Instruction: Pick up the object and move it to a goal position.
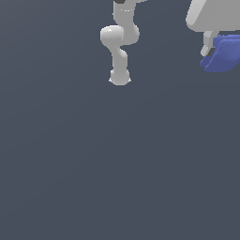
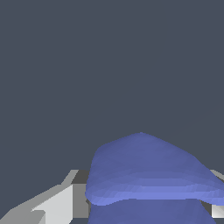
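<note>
**Anna:** Blue-violet object (image 1: 224, 55) is up in the corner at the exterior view's right, tucked right under the white gripper (image 1: 209, 47) — it looks lifted, well clear of the dark grey floor (image 1: 117, 164).

**Ben:** Agreed. One pale finger (image 1: 206, 45) shows on the side toward the exterior view's left, touching the blob's edge. The other finger is hidden behind the blob from that camera.

**Anna:** And the wrist view?

**Ben:** The blue-violet object (image 2: 148, 170) fills the lower part of the frame, a matte rounded hump with a soft ridge across it. A white and grey finger (image 2: 57, 203) sits against one flank, and a sliver of the opposite finger (image 2: 217, 210) peeks out at the other flank.

**Anna:** So the jaws?

**Ben:** Closed in on the blob from both sides, holding it between them — they are spread only as far as the blob's width lets them.

**Anna:** Beyond the blob, the wrist view is just flat dark grey floor (image 2: 109, 65), plain and featureless.

**Ben:** Back in the exterior view, the arm's base (image 1: 119, 77) stands on the floor near the upper middle, with the lower links (image 1: 119, 37) curving up from it and out of frame. The gripper's broad white body (image 1: 213, 14) comes back into view at the upper corner, well apart from the base.
</note>
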`<state>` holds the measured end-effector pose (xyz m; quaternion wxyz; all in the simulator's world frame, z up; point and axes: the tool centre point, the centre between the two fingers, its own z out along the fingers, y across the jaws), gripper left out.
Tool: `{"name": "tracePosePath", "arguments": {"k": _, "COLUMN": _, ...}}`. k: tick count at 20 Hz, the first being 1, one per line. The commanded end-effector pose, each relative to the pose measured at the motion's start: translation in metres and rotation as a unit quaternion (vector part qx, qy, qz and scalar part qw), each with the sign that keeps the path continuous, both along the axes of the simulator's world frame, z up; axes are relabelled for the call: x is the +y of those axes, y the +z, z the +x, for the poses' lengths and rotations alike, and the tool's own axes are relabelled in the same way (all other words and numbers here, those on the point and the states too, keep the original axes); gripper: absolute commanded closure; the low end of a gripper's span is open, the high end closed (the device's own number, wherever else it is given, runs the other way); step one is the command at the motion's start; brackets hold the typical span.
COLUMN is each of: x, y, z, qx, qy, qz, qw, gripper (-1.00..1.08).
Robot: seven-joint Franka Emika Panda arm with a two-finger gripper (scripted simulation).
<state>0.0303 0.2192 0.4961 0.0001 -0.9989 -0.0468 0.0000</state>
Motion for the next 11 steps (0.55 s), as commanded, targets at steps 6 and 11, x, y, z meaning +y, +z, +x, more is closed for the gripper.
{"name": "tracePosePath", "arguments": {"k": 6, "x": 0.004, "y": 0.007, "z": 0.002, "qx": 0.0, "qy": 0.0, "qz": 0.0, "qw": 1.0, "gripper": 1.08}}
{"name": "tracePosePath", "arguments": {"k": 11, "x": 0.0045, "y": 0.0081, "z": 0.0024, "qx": 0.0, "qy": 0.0, "qz": 0.0, "qw": 1.0, "gripper": 1.08}}
